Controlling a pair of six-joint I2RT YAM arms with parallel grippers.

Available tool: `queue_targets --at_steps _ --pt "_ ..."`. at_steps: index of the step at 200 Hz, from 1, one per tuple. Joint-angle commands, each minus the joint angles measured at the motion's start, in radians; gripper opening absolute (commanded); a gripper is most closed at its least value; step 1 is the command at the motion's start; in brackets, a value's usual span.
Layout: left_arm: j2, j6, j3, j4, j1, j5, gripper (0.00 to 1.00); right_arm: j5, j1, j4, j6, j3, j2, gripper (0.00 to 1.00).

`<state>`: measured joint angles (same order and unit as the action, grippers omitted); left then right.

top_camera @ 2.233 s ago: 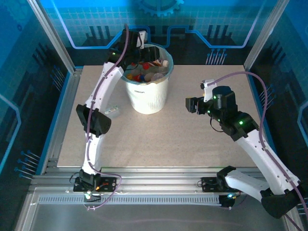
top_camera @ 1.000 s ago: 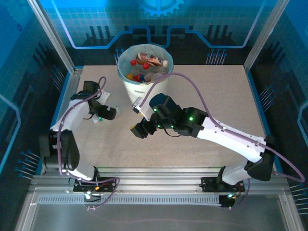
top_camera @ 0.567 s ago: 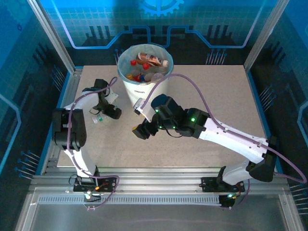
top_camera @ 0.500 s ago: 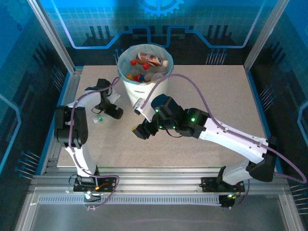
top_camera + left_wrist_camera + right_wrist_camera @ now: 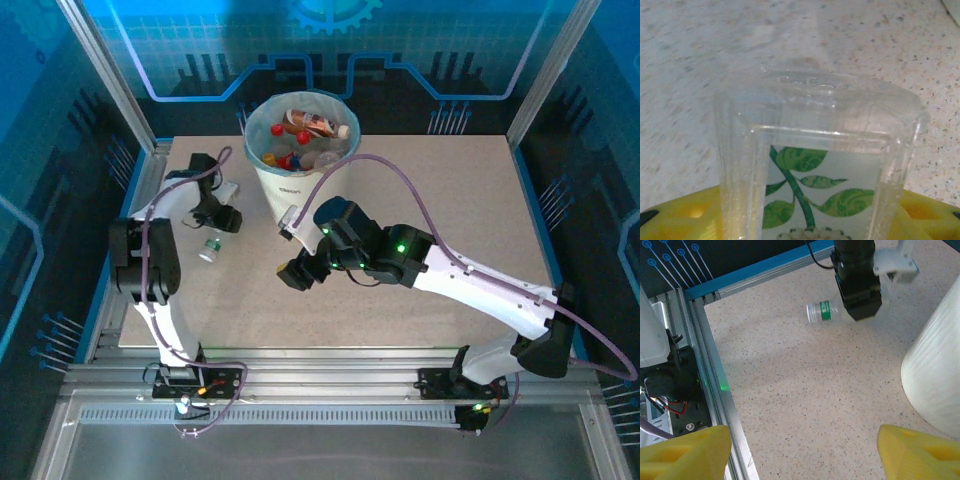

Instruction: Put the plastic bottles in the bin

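1. Step in hand looked like the pickup: a clear green-label bottle (image 5: 210, 248) lay on the table (image 5: 430, 180), at 8 o'clock from the bin (image 5: 298, 205).
2. The left gripper (image 5: 221, 217) sat over it, yellow fingers (image 5: 675, 215) flanking it. Clamped or not, couldn't tell.
3. The right gripper (image 5: 802, 452) was spread and empty, at the bin's 6 o'clock.
4. Next probably: close the grip, lift, carry toward 2 o'clock, drop it in.

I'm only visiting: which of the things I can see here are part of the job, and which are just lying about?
Part of the job:
- clear green-labelled bottle, lying on the table
- white bin
- bottles already inside it

Just there:
- purple cables
- metal frame rails
- blue wall panels
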<state>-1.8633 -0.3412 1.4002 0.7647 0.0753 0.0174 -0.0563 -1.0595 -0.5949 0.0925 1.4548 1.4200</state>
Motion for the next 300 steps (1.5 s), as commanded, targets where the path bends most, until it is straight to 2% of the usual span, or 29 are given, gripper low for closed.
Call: queue_targets --at_steps 1,22,46,67,97,136,173,208,233,272,284,300 --pt "0.139 0.162 0.053 0.067 0.086 0.042 0.56 -0.024 -0.006 -0.037 0.002 0.041 -0.011 0.77" --pt "0.22 0.308 0.133 0.145 0.171 0.09 0.5 -0.034 -0.011 -0.03 0.011 0.032 -0.029 0.76" --pt "0.333 0.346 0.222 0.196 0.168 0.11 0.44 -0.055 -0.018 -0.026 0.025 0.014 -0.052 0.76" --pt "0.455 0.313 0.244 0.133 0.1 0.139 0.41 -0.101 -0.027 -0.022 0.033 -0.01 -0.088 0.75" --pt "0.517 0.113 0.308 0.056 -0.058 0.123 0.37 -0.185 -0.028 -0.019 0.041 -0.059 -0.159 0.75" --pt "0.424 -0.033 0.473 0.034 -0.142 0.15 0.38 -0.289 -0.027 -0.015 0.046 -0.131 -0.282 0.74" --pt "0.31 -0.268 0.596 0.003 -0.281 0.153 0.4 -0.342 -0.016 -0.015 0.026 -0.189 -0.365 0.73" --pt "0.175 -0.462 0.718 0.076 -0.372 0.127 0.44 -0.377 0.001 -0.052 0.006 -0.189 -0.375 0.71" --pt "0.107 -0.591 0.741 0.109 -0.41 0.134 0.47 -0.374 0.012 -0.046 -0.002 -0.198 -0.372 0.71" --pt "-0.035 -0.701 0.912 0.25 -0.431 0.11 0.48 -0.347 0.016 -0.067 -0.01 -0.173 -0.327 0.7" --pt "-0.052 -0.721 0.921 0.27 -0.431 0.116 0.52 -0.344 0.017 -0.072 -0.015 -0.168 -0.315 0.7" --pt "-0.056 -0.734 0.918 0.282 -0.432 0.143 0.65 -0.343 0.018 -0.074 -0.022 -0.165 -0.301 0.7"
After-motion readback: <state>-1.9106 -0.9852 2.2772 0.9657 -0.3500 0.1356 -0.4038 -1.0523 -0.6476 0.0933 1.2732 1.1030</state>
